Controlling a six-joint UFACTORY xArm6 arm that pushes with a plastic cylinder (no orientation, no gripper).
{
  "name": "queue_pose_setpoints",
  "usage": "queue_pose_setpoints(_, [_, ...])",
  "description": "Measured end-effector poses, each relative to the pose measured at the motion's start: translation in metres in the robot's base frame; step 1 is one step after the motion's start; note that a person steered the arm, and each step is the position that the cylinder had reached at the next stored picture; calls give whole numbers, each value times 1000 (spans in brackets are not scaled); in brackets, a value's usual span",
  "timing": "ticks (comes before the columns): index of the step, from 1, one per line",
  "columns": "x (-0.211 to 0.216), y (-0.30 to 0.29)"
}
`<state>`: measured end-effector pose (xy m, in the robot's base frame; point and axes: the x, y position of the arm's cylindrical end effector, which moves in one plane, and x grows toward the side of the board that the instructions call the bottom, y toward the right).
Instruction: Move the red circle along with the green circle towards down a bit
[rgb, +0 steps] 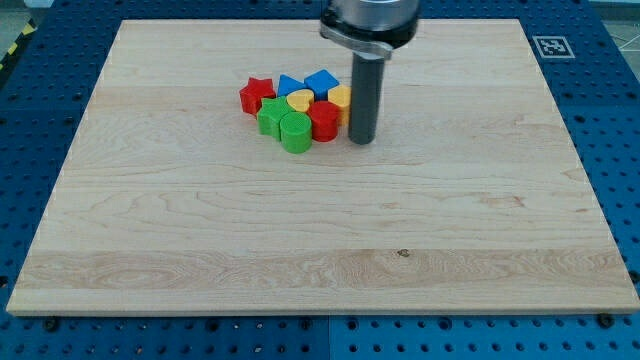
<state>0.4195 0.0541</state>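
The red circle (324, 121) and the green circle (295, 132) sit side by side at the lower edge of a tight cluster of blocks, above the board's middle. The green circle is to the left of and slightly below the red circle, touching it. My tip (362, 139) rests on the board just to the right of the red circle, close beside it and next to the yellow block (340, 98). The rod hides part of that yellow block.
The cluster also holds a red star (257, 95), a green star (270, 116), a yellow heart (299, 100), a blue block (289, 85) and a blue triangle. The wooden board (320, 250) lies on a blue pegboard surface.
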Motion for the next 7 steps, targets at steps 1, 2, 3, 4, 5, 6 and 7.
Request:
queue_pose_setpoints(1, [-14,-7])
queue_pose_setpoints(2, [-20,-42])
queue_pose_setpoints(3, [-40,-64])
queue_pose_setpoints(4, [-50,-71])
queue_pose_setpoints(5, [-31,-86])
queue_pose_setpoints(6, [-7,-86])
queue_pose_setpoints(7, [6,-88])
